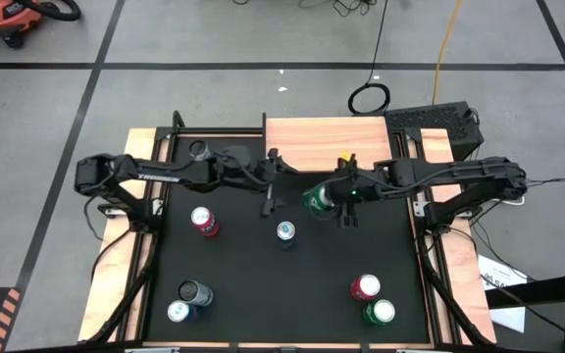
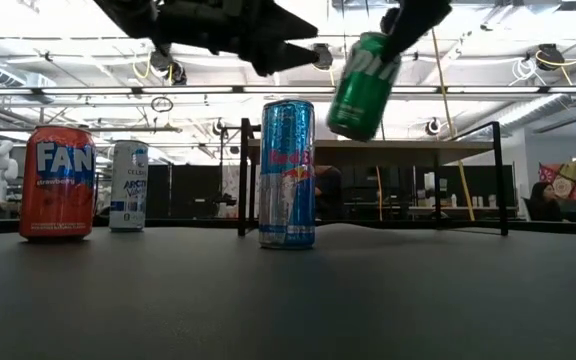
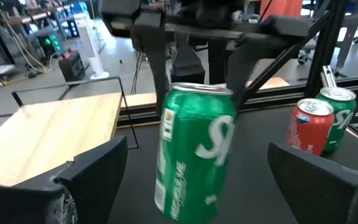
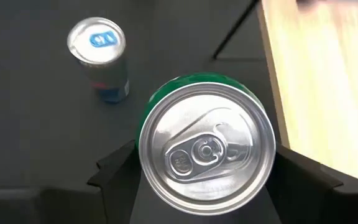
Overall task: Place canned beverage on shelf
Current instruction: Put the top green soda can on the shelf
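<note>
At centre-left of the high view the left gripper (image 1: 269, 186) hangs above the table (image 1: 243, 284) with its fingers spread wide and empty. Just right of it, at frame centre, the right gripper (image 1: 333, 199) is clamped on the green can (image 1: 315, 200), held tilted in the air just in front of the shelf (image 1: 327, 137). This looks like the carry: the can is lifted but not yet set down. Next it needs handing over to the open left gripper. The right fingers are largely hidden behind the can, and the low view cuts off both arms at the top.
</note>
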### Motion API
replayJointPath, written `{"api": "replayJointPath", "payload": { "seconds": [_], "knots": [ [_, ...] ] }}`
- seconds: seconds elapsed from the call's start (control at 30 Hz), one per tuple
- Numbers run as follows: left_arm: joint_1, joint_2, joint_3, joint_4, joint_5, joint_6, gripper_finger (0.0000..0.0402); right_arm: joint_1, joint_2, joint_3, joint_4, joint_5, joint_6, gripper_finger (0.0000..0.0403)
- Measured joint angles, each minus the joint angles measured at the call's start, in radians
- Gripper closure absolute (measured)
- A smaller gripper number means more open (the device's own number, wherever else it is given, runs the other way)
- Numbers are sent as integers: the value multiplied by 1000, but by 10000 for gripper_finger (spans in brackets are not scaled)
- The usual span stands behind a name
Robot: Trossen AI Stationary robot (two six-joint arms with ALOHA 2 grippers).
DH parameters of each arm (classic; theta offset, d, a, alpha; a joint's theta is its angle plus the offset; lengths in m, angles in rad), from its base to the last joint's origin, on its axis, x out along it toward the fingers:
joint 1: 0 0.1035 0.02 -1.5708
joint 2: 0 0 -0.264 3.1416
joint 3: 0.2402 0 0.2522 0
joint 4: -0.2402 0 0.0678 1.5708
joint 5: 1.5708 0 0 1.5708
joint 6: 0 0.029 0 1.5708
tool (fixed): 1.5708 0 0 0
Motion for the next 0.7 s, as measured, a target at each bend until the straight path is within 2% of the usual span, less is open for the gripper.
{"api": "replayJointPath", "payload": {
  "seconds": [0.3, 0.7],
  "knots": [
    [-13, 76, 58, -5, 20, -43, 15, -30, 49, 80, 40, -25, -128, 126],
    [-32, 113, 111, -5, 1, -44, 15, -50, 50, 86, 50, -75, -158, 126]
  ]
}}
